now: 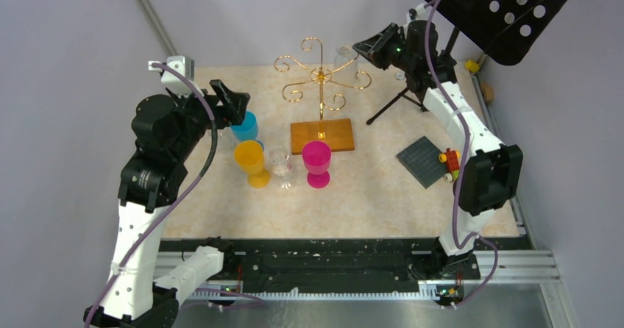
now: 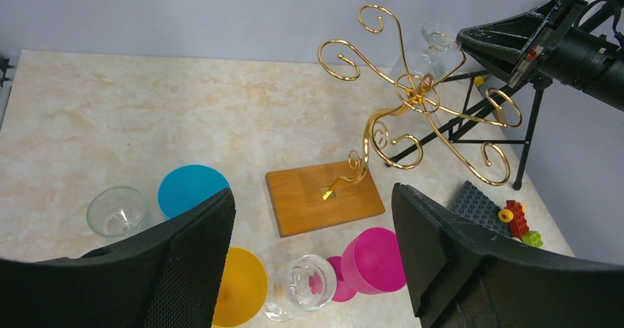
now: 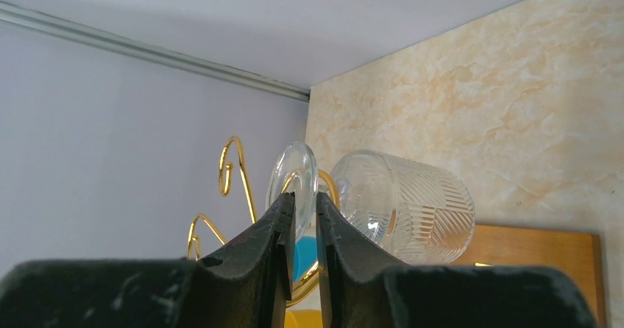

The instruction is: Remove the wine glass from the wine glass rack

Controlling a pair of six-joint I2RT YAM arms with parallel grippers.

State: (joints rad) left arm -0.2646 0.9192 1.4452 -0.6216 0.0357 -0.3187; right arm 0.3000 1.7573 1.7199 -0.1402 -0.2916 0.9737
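The gold wire wine glass rack (image 1: 321, 85) stands on its wooden base (image 1: 321, 134) at the back middle of the table. A clear patterned wine glass (image 1: 344, 57) hangs upside down from its back right arm. In the right wrist view the glass's bowl (image 3: 408, 207) and round foot (image 3: 294, 170) sit right at my fingertips. My right gripper (image 3: 305, 201) is nearly closed, with the foot's edge in the narrow gap. My left gripper (image 2: 313, 195) is open and empty, held above the coloured cups to the left of the rack (image 2: 419, 100).
A blue cup (image 1: 245, 126), a yellow goblet (image 1: 252, 160), a clear glass (image 1: 280, 162) and a pink goblet (image 1: 317, 160) stand in front of the rack. A black music stand (image 1: 486, 4) with tripod legs (image 1: 397, 104) rises behind my right arm. A grey baseplate (image 1: 424, 160) and bricks (image 1: 450, 162) lie at the right.
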